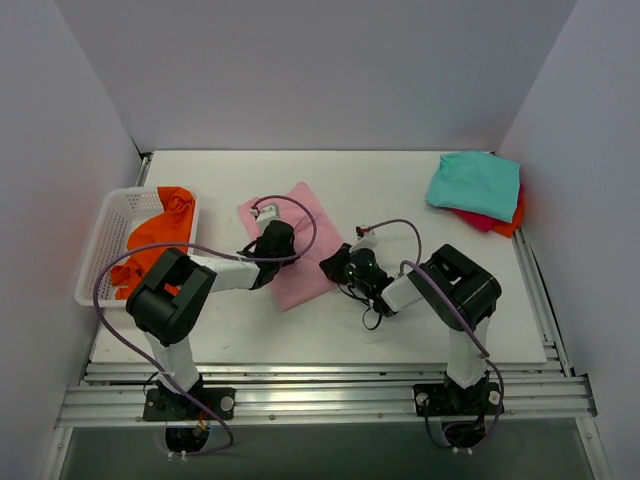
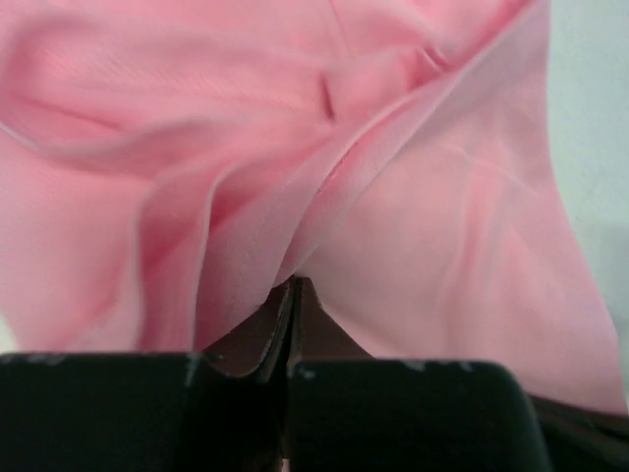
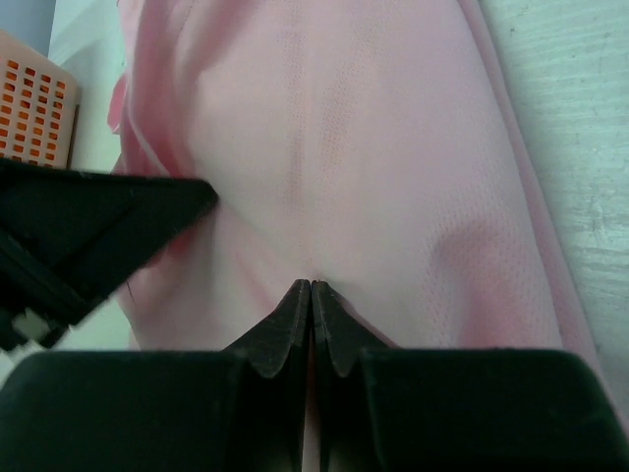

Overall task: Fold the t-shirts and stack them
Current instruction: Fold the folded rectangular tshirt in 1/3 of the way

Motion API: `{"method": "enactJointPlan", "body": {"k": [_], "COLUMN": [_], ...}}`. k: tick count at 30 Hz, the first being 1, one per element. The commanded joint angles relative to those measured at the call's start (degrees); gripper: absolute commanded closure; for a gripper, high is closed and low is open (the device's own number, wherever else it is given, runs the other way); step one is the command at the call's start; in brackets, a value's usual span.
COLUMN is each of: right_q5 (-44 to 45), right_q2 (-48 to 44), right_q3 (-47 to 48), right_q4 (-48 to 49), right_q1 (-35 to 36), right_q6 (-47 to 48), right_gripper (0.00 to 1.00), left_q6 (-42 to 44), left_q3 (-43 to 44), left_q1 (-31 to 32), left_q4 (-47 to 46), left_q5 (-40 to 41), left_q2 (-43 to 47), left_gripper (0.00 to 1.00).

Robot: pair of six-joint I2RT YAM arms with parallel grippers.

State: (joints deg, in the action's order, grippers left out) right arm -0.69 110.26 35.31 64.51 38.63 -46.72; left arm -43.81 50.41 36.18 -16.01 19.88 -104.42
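The light pink t-shirt point(image 1: 305, 250) lies partly folded in the middle of the table. My left gripper point(image 1: 283, 242) sits over its left part; in the left wrist view its jaws point(image 2: 293, 285) are shut on a raised fold of the pink cloth point(image 2: 413, 226). My right gripper point(image 1: 336, 266) is at the shirt's right edge, shut on the pink cloth point(image 3: 373, 147), with the tips point(image 3: 311, 287) pinched together. The teal t-shirt point(image 1: 474, 184) lies folded on the red one point(image 1: 480, 221) at the back right. The bright orange t-shirt point(image 1: 152, 240) lies crumpled in the basket.
A white mesh basket point(image 1: 98, 250) stands at the left edge of the table and also shows in the right wrist view point(image 3: 34, 108). The left gripper's black body point(image 3: 88, 231) is close to the right gripper's left side. Grey walls surround the table.
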Motion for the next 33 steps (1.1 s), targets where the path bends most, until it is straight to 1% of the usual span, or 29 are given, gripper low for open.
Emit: {"method": "enactJointPlan", "body": {"k": [1, 5, 6, 8, 9, 12, 13, 14, 15, 16, 18, 19, 21, 22, 23, 24, 25, 26, 27, 28, 29, 30, 31, 33], "right_q5": [0.51, 0.51, 0.51, 0.51, 0.51, 0.51, 0.6, 0.51, 0.51, 0.51, 2.53, 3.23, 3.59, 3.76, 4.81, 5.69, 7.0, 10.15, 12.18, 14.38, 16.84, 21.12, 22.99, 26.6], "right_q2": [-0.22, -1.1, -1.36, -1.97, -2.15, -2.77, -2.94, -3.12, -3.38, -3.64, -3.82, -3.82, -3.82, -4.26, -4.7, -5.48, -8.1, -9.87, -14.32, -16.98, -19.35, -24.25, -26.39, -31.04], "right_q3": [-2.88, -4.28, -4.55, -4.81, -4.99, -4.99, -4.99, -4.99, -4.9, -4.81, -4.55, -4.11, -4.02, -3.85, -3.67, -3.58, -3.32, -2.53, -2.0, -1.48, -0.86, 0.45, 1.07, 2.56], "right_q4": [-9.32, -9.05, -9.23, -9.31, -9.58, -9.58, -9.58, -9.75, -10.19, -10.46, -11.42, -11.95, -11.95, -11.87, -11.95, -13.08, -14.49, -16.5, -21.57, -24.4, -27.04, -32.2, -34.6, -39.43], "right_q1": [-0.4, -0.84, -1.1, -1.1, -1.1, -1.1, -1.1, -1.1, -1.02, -0.75, -0.31, 0.04, 1.62, 2.32, 4.15, 5.04, 5.75, 6.45, 7.06, 7.33, 7.6, 8.03, 8.21, 8.39], "right_q6": [1.37, 1.37, 1.37, 1.37, 1.45, 1.37, 1.37, 1.37, 1.28, 1.11, 0.67, 0.49, -0.21, -0.65, -0.74, -0.65, 0.04, 0.66, 1.45, 2.41, 4.08, 4.79, 5.58, 7.08], "right_gripper": [1.0, 1.0, 1.0, 1.0, 1.0, 1.0, 1.0, 1.0, 1.0, 1.0, 1.0, 1.0, 1.0, 1.0, 1.0, 1.0, 1.0, 0.9, 0.74, 0.43, 0.32, 0.25, 0.22, 0.22], "left_q6": [3.82, 6.54, 7.5, 8.56, 9.87, 12.69, 13.31, 14.27, 14.45, 14.54, 14.28, 13.93, 13.67, 13.67, 13.32, 12.79, 12.53, 11.57, 9.03, 7.79, 6.56, 4.46, 3.48, 1.37], "left_q3": [4.6, 7.76, 9.51, 12.06, 15.38, 21.29, 25.22, 26.91, 28.32, 29.73, 29.22, 28.35, 25.09, 23.95, 20.72, 18.6, 16.41, 13.95, 8.53, 5.86, 3.23, -1.5, -3.72, -7.77], "left_q1": [-5.24, -9.98, -11.99, -13.76, -15.08, -16.41, -17.1, -17.29, -17.2, -17.2, -16.94, -16.5, -13.87, -12.55, -9.5, -7.99, -6.32, -4.65, -2.11, -0.95, 0.19, 3.16, 5.1, 9.06], "left_q4": [5.54, 8.44, 9.06, 10.12, 11.43, 13.63, 15.46, 15.92, 19.4, 20.22, 21.19, 21.54, 23.73, 25.05, 26.02, 26.9, 27.17, 27.43, 27.0, 26.39, 25.95, 25.07, 24.45, 23.57], "left_q5": [1.13, 2.97, 3.49, 3.59, 4.11, 4.38, 3.6, 3.41, 3.41, 2.8, -0.17, -1.67, -3.97, -3.97, -2.75, -2.65, -2.39, -1.61, -0.55, -0.37, -0.37, 0.85, 1.73, 3.57], "left_q2": [2.03, 1.68, 1.33, -0.25, -0.69, -2.19, -1.93, -1.4, -0.44, 2.35, 6.49, 11.21, 15.81, 19.92, 21.96, 23.72, 27.39, 29.34, 33.02, 34.71, 36.38, 39.35, 40.51, 42.27], "left_gripper": [0.98, 0.98, 0.98, 0.98, 0.98, 0.98, 0.98, 0.98, 0.98, 0.98, 0.98, 0.98, 0.97, 0.97, 0.94, 0.9, 0.87, 0.85, 0.75, 0.7, 0.66, 0.54, 0.47, 0.36]}}
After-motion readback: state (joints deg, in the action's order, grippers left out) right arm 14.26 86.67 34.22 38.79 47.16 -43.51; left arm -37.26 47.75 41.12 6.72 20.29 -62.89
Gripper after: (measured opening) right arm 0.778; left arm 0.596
